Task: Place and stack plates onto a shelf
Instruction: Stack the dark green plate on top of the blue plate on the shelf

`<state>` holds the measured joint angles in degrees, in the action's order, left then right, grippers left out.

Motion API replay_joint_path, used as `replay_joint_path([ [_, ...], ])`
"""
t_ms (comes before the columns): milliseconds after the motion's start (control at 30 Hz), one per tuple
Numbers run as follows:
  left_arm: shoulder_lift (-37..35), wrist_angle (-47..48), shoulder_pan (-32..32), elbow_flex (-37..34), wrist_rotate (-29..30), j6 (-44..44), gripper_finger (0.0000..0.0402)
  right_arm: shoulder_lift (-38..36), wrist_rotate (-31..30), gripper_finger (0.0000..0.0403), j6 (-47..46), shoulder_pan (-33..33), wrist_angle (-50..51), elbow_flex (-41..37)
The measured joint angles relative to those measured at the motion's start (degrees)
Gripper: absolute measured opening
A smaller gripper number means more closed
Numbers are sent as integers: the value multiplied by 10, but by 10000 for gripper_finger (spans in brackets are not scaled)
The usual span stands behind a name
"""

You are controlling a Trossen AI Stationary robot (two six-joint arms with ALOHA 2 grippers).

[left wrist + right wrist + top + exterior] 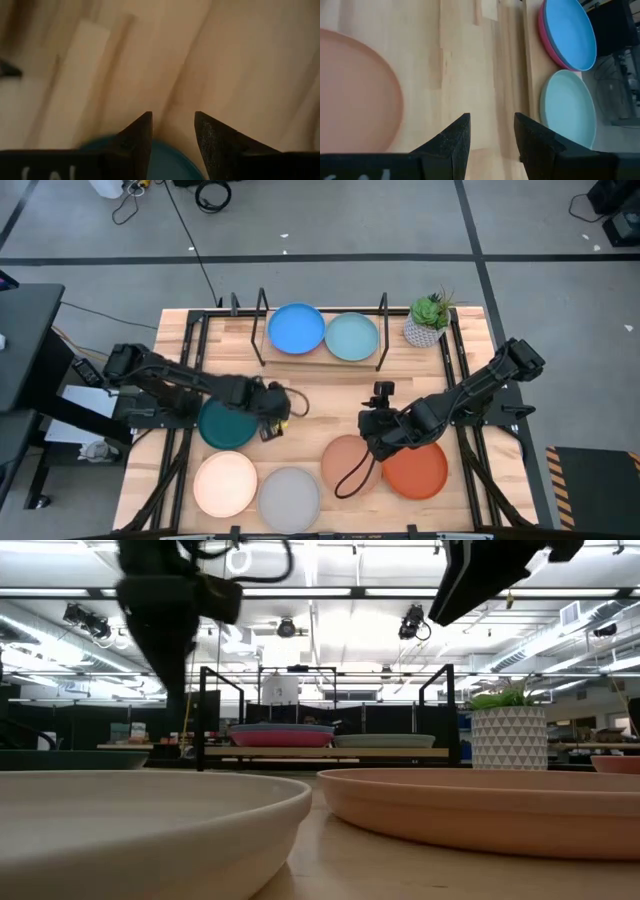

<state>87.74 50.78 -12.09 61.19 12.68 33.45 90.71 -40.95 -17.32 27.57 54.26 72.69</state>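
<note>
Pale wooden planks make up the table (pixel 330 395), which stands on a grey floor crossed by dark lines, with cables trailing at 12 o'clock. At 12 o'clock on the table sits the shelf (pixel 320 358), black uprights over a light board; on it lie the blue plate (pixel 296 328), stacked on the magenta plate (pixel 540 30), and just beside them the light blue plate (pixel 351 336). A potted plant (pixel 428 320) stands at 1 o'clock.

At 9 o'clock the left gripper (pixel 285 404) hangs over bare wood at the edge of the dark teal plate (pixel 226 424), its fingers (pixel 135 137) apart and holding nothing. Near 4 o'clock the right gripper (pixel 374 420) hovers above bare wood beside the peach plate (pixel 349 462), fingers (pixel 451 140) spread and empty. The orange-red plate (pixel 418 470) lies touching the peach one. At 7 o'clock rest the cream plate (pixel 225 483) and the grey plate (pixel 290 496).

Across the table, the low view shows a large hall with strip lights (pixel 330 592) on the ceiling and dim benches behind.
</note>
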Motion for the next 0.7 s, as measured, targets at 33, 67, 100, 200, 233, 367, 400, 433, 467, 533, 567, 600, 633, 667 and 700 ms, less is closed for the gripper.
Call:
replay_joint_path([
  [33, 0, 6, -12, 0, 4, 28, 154, 0, 0, 158, 8, -4, 0, 0],
  [67, 0, 11, -25, 0, 11, 53, 153, 0, 0, 158, 18, -8, 0, 0],
  [100, 0, 16, -38, -2, 22, 78, 153, 0, 0, 158, 30, -13, 0, 0],
  [200, 1, 25, -75, -10, 37, 141, 148, 0, -2, 158, 67, -32, -2, 0],
  [233, 1, 30, -86, -11, 40, 163, 146, 0, -6, 158, 79, -39, -4, 0],
  [367, 7, 51, -125, -12, 55, 252, 142, 0, -20, 158, 118, -68, -17, 0],
  [400, 12, 55, -134, -12, 64, 270, 142, 0, -21, 158, 127, -75, -22, 0],
  [433, 17, 56, -141, -12, 73, 287, 141, 0, -21, 158, 131, -81, -27, 0],
  [467, 25, 64, -149, -12, 80, 302, 141, 0, -21, 158, 140, -88, -32, 0],
  [533, 41, 76, -163, -12, 86, 329, 141, 0, -21, 158, 162, -98, -56, -2],
  [567, 50, 82, -168, -12, 87, 339, 141, 0, -20, 158, 176, -104, -69, -4],
  [600, 59, 86, -172, -12, 87, 351, 141, 0, -20, 158, 193, -107, -79, -6],
  [633, 66, 88, -176, -12, 86, 361, 141, 0, -17, 158, 210, -111, -93, -7],
  [667, 72, 92, -179, -12, 87, 368, 141, 0, -11, 158, 226, -115, -113, -8],
  [700, 78, 93, -181, -12, 87, 373, 141, 0, -3, 158, 241, -119, -130, -10],
])
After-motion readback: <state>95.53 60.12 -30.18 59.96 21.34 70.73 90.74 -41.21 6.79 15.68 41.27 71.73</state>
